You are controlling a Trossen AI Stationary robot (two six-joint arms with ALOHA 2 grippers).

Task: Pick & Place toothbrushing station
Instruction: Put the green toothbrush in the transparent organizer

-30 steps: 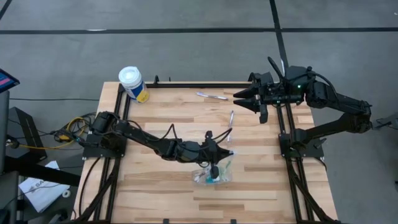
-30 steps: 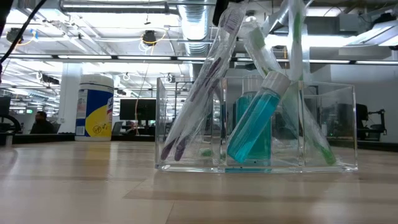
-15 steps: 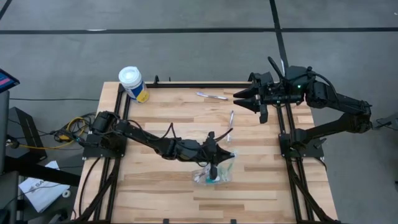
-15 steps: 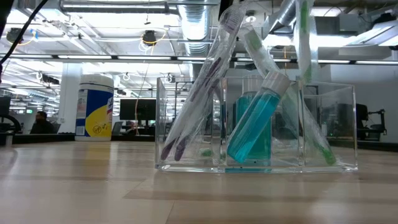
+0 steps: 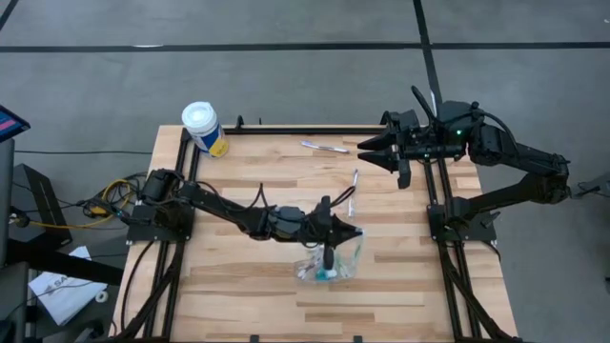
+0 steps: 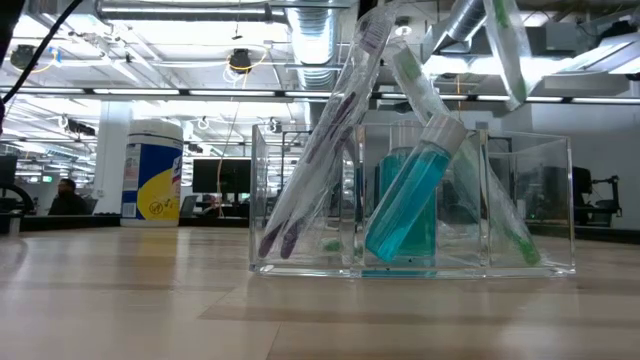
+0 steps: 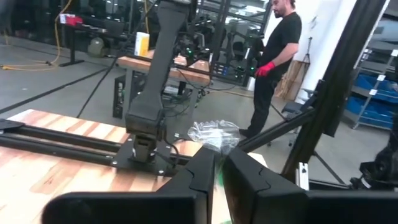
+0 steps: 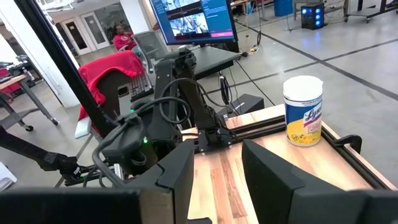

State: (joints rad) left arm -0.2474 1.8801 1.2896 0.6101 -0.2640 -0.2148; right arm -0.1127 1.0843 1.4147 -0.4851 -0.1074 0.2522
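**A:** On the tabletop (image 5: 248, 295), what's where, big stuff first?

**B:** Left arm reaches across the middle; left hand (image 5: 329, 250) sits right over the clear cup (image 5: 329, 267), which stands on the near-centre planks. Right arm is parked at the far right edge, right hand (image 5: 367, 151) well apart from the cup.

**A:** Hand states?

**B:** Left: fingers (image 7: 199, 180) narrow, only a slim gap, a sliver of green showing in it. Can't tell if they pinch it. Right: fingers (image 8: 177, 171) part-way apart, nothing between them.

**A:** Cup contents?

**B:** Low view: teal tube (image 6: 405, 200) leaning inside, purple toothbrush (image 6: 320, 160) tilted in the left compartment, green toothbrush (image 6: 510, 215) leaning at the right wall.

**A:** Anything else out?

**B:** White-capped canister (image 5: 203, 128) at the far-left corner. Two loose toothbrushes on the planks: one (image 5: 325, 147) near the far edge, one (image 5: 354, 183) between it and the cup.
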